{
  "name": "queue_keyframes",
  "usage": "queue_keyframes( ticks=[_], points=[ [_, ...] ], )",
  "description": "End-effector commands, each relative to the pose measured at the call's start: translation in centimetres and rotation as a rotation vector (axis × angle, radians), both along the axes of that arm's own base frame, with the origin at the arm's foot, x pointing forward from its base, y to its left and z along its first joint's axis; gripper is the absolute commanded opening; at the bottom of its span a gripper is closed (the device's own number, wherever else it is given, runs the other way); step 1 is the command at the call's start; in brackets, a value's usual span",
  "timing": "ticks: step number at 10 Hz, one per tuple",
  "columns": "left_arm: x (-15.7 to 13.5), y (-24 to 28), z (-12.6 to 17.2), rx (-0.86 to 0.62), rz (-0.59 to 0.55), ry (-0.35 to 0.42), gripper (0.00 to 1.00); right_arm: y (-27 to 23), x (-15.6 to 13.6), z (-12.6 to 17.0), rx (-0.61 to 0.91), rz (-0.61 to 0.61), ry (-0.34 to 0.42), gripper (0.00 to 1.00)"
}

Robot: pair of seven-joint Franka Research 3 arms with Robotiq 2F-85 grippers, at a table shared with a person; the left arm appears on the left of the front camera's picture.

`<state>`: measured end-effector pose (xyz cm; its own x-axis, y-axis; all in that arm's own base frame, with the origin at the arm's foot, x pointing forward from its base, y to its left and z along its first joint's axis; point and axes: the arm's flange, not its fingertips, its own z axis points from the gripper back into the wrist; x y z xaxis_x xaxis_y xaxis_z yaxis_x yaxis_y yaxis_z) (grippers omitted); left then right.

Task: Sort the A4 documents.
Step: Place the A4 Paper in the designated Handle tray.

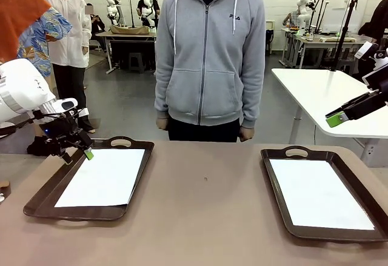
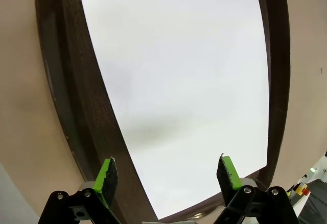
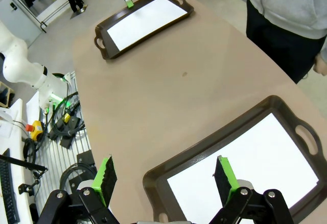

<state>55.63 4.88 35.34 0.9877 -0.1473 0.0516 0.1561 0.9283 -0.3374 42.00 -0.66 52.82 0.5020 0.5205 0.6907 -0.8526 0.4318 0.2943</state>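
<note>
Left gripper (image 2: 168, 175): fingers spread wide, nothing between the green pads (image 2: 106, 175). It hangs just above the far-left corner of the left tray (image 1: 42, 200), pointing down at the white sheet (image 1: 100, 177) lying flat inside. From the left wrist view the sheet runs away from the fingers lengthwise — its long axis follows the tray's, from the robot's side toward the person.

Right gripper (image 3: 164, 178): fingers likewise apart and empty, held high and off to the right in the front view (image 1: 342, 116). Below and ahead of it, the right tray (image 3: 204, 155) holds a second sheet (image 3: 250, 170), flat, inside the rim.

The two trays sit well apart on the table (image 1: 206, 205), one to each side. The person (image 1: 209, 54) stands at the far edge between them, hands down.

Judgement — each sheet is nearest its own side's arm; the left gripper is much closer to paper than the right. Both sheets look already placed; lifting either would need an edge.
</note>
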Motion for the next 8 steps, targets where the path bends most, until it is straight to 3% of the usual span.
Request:
queue_keyframes(
  ticks=[1,5,8],
  points=[
    [-0.95,0.21,0.97,0.024,0.011,0.008,1.00,0.09,-0.03,0.02,0.004,0.004,-0.001,1.00],
    [-1.64,0.07,1.83,-0.005,0.060,-0.051,1.00,0.09,-0.03,0.02,0.004,0.004,-0.001,1.00],
    [-0.69,0.11,1.47,0.002,0.016,-0.018,1.00,0.09,-0.03,0.02,0.004,0.004,-0.001,1.00]
  ],
)
